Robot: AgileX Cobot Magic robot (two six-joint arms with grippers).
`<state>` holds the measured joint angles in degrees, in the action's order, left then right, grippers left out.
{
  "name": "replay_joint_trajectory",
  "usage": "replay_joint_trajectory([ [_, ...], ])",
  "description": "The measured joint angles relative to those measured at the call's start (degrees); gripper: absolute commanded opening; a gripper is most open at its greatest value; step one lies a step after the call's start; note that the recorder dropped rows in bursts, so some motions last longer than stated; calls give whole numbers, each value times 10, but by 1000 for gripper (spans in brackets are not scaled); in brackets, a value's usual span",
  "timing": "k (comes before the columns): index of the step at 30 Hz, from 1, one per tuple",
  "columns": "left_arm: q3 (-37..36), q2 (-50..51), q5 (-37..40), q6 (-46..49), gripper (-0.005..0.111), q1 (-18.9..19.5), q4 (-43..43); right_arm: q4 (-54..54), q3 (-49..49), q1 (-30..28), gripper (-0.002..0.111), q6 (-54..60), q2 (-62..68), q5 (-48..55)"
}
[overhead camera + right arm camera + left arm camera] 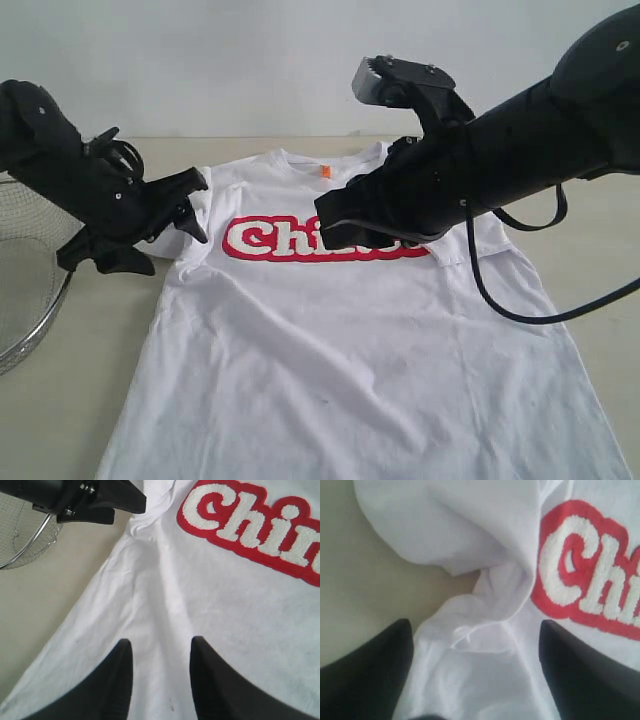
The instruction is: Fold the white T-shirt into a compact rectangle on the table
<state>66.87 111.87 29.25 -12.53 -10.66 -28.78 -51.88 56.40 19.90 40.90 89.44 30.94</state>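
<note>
The white T-shirt [340, 350] lies beneath both claws: left gripper [476, 622] spread wide over its sleeve, right gripper [161, 641] part-spread, both empty.

So the T-shirt [350, 350] is lying spread out on the worktop [80, 400], front up, collar pointing to the far side. The wire basket [25, 300] is sitting at the left edge, apart from the shirt. The left hand [198, 208] is hanging over the left sleeve, and the right hand [160, 645] is reaching across above the chest print [270, 240].
</note>
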Motion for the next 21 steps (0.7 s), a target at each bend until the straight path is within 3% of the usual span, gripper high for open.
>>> replay_joint_trajectory([
  [10, 0, 21, -49, -1, 66, 1, -32, 0, 0, 0, 34, 0, 0, -1],
  [21, -5, 21, -55, -4, 66, 40, -39, 0, 0, 0, 34, 0, 0, -1],
])
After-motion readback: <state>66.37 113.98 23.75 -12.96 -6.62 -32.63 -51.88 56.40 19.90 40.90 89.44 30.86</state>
